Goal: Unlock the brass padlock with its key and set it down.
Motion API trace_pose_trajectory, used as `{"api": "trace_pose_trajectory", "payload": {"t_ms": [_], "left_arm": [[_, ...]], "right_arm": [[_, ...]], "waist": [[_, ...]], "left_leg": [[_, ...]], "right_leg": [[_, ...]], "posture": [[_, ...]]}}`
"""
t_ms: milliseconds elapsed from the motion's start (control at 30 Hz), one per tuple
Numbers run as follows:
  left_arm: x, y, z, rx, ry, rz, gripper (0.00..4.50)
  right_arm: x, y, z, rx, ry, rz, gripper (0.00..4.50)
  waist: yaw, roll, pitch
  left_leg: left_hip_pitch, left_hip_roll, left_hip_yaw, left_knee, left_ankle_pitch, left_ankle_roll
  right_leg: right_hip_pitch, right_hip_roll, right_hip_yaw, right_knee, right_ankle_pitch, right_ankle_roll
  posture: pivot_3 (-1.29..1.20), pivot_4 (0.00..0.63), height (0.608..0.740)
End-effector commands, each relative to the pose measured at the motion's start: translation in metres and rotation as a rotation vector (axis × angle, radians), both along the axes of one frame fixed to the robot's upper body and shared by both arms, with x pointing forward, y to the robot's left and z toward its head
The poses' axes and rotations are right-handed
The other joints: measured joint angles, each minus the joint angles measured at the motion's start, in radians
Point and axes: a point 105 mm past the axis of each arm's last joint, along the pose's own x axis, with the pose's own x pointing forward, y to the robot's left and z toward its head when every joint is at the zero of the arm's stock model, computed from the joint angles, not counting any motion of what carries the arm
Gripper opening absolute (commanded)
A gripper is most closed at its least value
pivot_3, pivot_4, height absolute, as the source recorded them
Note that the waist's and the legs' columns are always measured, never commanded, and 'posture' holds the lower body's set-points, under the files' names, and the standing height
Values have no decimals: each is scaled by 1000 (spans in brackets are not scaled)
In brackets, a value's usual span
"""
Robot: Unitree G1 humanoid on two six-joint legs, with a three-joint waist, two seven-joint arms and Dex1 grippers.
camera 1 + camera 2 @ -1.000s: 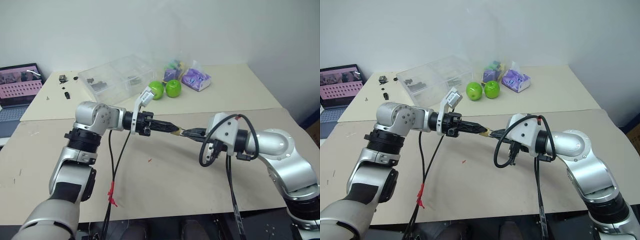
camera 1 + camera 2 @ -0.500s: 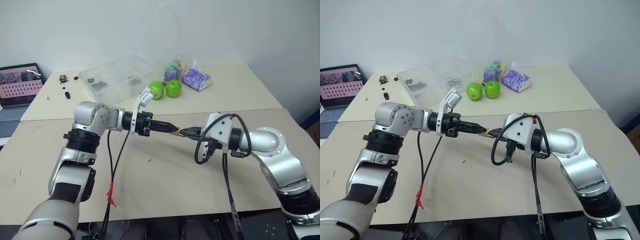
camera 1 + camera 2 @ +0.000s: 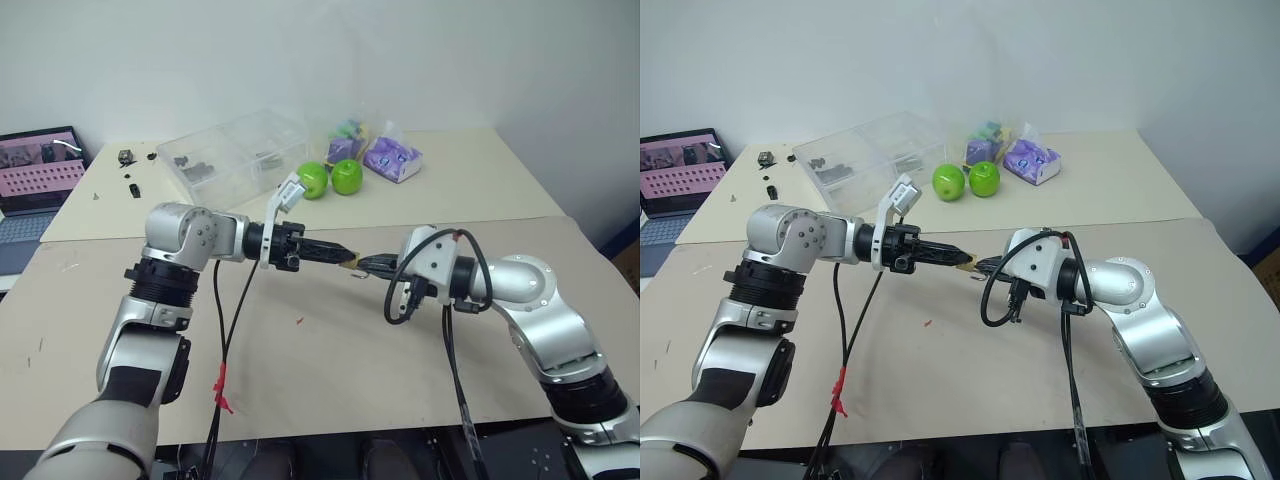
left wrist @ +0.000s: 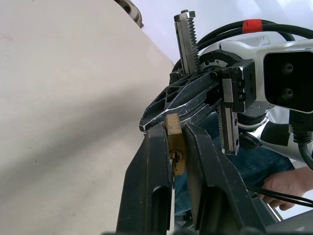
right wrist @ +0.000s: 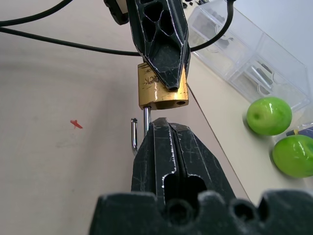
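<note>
My left tool [image 3: 345, 259] clamps the brass padlock [image 5: 161, 91], right tool [image 3: 366, 265] shut at its shackle [image 5: 138, 132]; green apples [image 3: 331, 178] lie well beyond.

Two green apples [image 3: 330, 178] on far table [image 3: 470, 175]; clear compartment box [image 3: 230, 155] just beside them, purple packets [image 3: 392, 156] on other side; laptop [image 3: 38, 180] well left of box.

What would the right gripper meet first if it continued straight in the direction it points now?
Most likely the brass padlock, directly ahead of the shut right gripper and held in the left gripper. Its shackle is open.
</note>
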Motion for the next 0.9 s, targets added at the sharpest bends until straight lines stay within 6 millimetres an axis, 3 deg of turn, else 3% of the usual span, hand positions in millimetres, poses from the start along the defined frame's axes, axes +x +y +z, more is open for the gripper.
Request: {"api": "trace_pose_trajectory", "payload": {"t_ms": [33,333,467,600,767,900], "left_arm": [[-3,2,15,-42,-39,-12,12],[-3,3,14,-41,-40,-7,12],[-2,6,10,-21,-47,3,12],[-1,19,0,30,-43,37,12],[-3,27,-5,53,-35,42,12],[-3,28,-7,59,-32,42,12]], "right_arm": [[0,4,7,5,-47,32,39],[-2,5,3,14,-27,38,39],[6,-13,0,2,-19,-25,39],[21,-51,3,-43,-33,-135,39],[20,-55,21,13,-23,-120,39],[4,-36,23,24,38,-13,1159]], "waist": [[0,0,0],[0,0,0],[0,0,0],[0,0,0],[-2,0,0],[-1,0,0]], "left_leg": [[0,0,0,0,0,0],[0,0,0,0,0,0],[0,0,0,0,0,0],[0,-1,0,0,0,0],[0,0,0,-1,0,0],[0,1,0,-1,0,0]], "right_leg": [[0,0,0,0,0,0],[0,0,0,0,0,0],[0,0,0,0,0,0],[0,-1,0,0,0,0],[0,0,0,0,0,0],[0,1,0,0,0,0]], "posture": [[0,150,740],[0,150,740],[0,150,740],[0,150,740],[0,150,740],[0,150,740]]}}
